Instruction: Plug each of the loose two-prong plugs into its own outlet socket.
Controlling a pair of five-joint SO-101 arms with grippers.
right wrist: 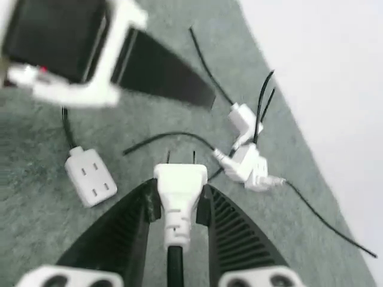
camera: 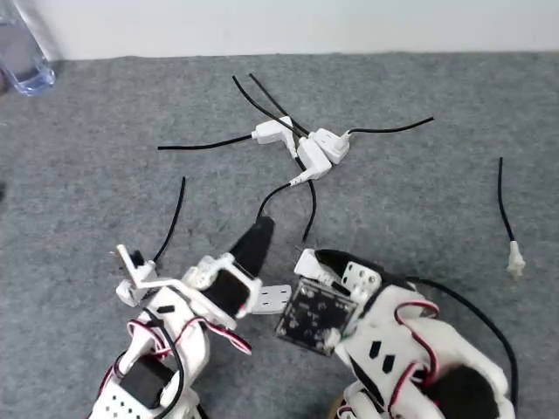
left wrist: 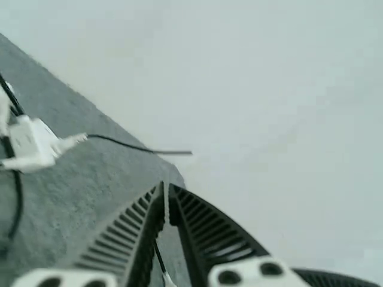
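Note:
My right gripper [right wrist: 178,192] is shut on a white two-prong plug [right wrist: 179,176], prongs pointing away from the wrist, above the grey carpet. A loose white outlet socket [right wrist: 90,176] lies just beside it, flat on the carpet between the two arms [camera: 272,298]. My left gripper [camera: 260,229] hangs a little beyond the socket, its black fingers [left wrist: 143,221] shut with nothing seen in them. Farther back lies a cluster of joined white plugs and sockets [camera: 314,153] [right wrist: 245,158] [left wrist: 27,143]. Another loose white plug [camera: 515,259] with a short black cable lies at the far right.
Short black cables fan out from the cluster over the carpet, and one more [camera: 173,218] runs by the left arm. A clear plastic bottle [camera: 22,61] stands at the back left corner. A white wall [camera: 306,22] borders the carpet at the back.

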